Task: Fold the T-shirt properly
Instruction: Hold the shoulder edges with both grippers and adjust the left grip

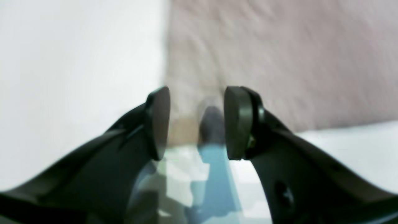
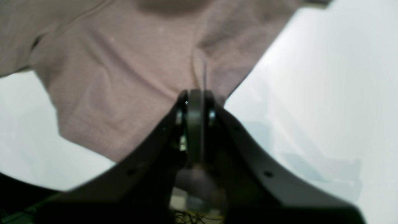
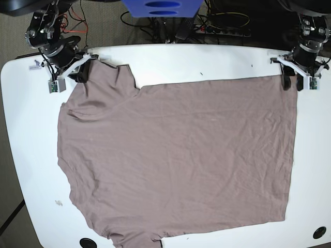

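The taupe T-shirt (image 3: 176,155) lies spread flat over most of the white table (image 3: 207,59), its hem toward the right and its sleeves toward the left. At the far left sleeve, my right gripper (image 3: 80,75) is shut on a thin pinch of the T-shirt (image 2: 118,77) fabric, which stands up between the pads of the right gripper (image 2: 197,102). My left gripper (image 3: 289,81) hovers at the far right hem corner. In the left wrist view the left gripper (image 1: 197,121) is open with nothing between its pads, and the T-shirt (image 1: 279,62) lies just ahead.
A blue object (image 3: 160,8), cables and a power strip (image 3: 227,31) sit behind the table's far edge. Dark round holes (image 3: 319,232) mark the table's near corners. A small tag (image 3: 35,64) lies at the far left corner.
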Controlling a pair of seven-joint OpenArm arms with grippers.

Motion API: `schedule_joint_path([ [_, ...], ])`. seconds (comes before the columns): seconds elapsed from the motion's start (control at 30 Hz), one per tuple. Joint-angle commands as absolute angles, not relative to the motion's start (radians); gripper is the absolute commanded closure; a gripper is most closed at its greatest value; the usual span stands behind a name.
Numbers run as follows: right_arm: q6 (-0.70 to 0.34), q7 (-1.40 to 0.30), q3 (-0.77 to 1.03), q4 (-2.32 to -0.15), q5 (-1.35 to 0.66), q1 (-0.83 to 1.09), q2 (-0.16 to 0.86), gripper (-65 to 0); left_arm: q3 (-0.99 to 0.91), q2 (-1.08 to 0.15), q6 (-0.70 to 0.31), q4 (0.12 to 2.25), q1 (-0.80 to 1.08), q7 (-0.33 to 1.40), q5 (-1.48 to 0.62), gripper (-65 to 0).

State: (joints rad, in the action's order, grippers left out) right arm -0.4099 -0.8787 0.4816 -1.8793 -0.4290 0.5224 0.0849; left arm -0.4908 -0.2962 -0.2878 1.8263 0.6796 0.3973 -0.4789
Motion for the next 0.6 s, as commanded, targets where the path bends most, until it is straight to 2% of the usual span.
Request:
schedule_joint_path([
  [0.0, -0.414, -0.876, 0.478, -1.894, -0.432, 0.527, 0.093, 0.0, -0.504, -0.312, -0.283, 1.828, 0.681, 0.372, -0.487, -26.1],
  [0.17, -0.415, -0.876, 0.451, -1.888, -0.434, 0.528, 0.092, 0.0, -0.515, -0.315, -0.259, 1.753, 0.629, 0.396, -0.493, -31.1],
  [0.57, -0.414, -0.877, 0.453, -1.874, -0.424, 0.530, 0.092, -0.3, -0.526, -0.311, -0.225, 1.634, 0.564, 0.439, -0.495, -33.5],
])
